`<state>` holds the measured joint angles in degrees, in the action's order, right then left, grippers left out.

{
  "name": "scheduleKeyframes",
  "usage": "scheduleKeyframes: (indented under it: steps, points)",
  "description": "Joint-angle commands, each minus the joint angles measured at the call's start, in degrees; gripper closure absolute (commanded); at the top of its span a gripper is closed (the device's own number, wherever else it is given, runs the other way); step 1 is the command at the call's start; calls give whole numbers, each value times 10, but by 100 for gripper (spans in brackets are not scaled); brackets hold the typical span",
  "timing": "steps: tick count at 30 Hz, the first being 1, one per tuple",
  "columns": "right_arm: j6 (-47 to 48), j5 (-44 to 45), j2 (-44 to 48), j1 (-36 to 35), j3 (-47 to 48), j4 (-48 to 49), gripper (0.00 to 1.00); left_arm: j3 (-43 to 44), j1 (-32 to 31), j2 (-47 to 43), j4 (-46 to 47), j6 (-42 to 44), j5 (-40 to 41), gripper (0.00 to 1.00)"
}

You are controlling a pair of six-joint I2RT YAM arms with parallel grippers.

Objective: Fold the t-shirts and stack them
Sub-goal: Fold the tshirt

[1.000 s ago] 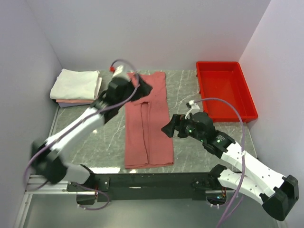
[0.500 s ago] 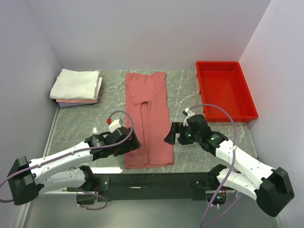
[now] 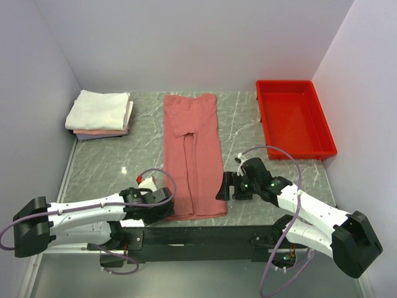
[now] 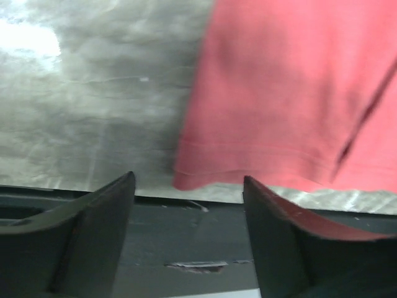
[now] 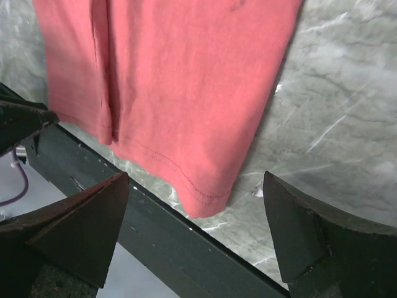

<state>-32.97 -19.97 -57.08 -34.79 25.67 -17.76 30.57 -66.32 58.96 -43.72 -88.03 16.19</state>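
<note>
While the left gripper [image 3: 164, 207] and right gripper [image 3: 221, 187] gape empty at its corners, the soft salmon-red t-shirt [image 3: 193, 155] lies as a long narrow strip, stitched hem nearest the arms.

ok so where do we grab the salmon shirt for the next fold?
I'd take the salmon shirt by its two near hem corners, left gripper on the left one, right gripper on the right, each from its outer side. It lies flat as a long strip, hem at the near edge of the table, and both open grippers frame those corners.
</note>
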Motion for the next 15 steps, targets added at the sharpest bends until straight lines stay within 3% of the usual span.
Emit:
scheduleKeyframes:
  steps: [1,2,7,11,15]
  points:
    - [-9,8,-5,-14,-4,7,6,-25,-5,-28,17,-37,-9,28]
    - [-12,9,-7,-16,-5,8,6,-31,-4,-32,25,-37,-15,36]
    - [-25,20,-18,-25,-11,10,8,-69,-4,-53,86,-31,-44,48]
    - [-28,33,-32,-32,-13,1,10,-79,-4,-53,83,-51,-40,65]
    - [-36,22,-45,-44,-23,17,14,-83,-4,-52,69,-60,-35,71]
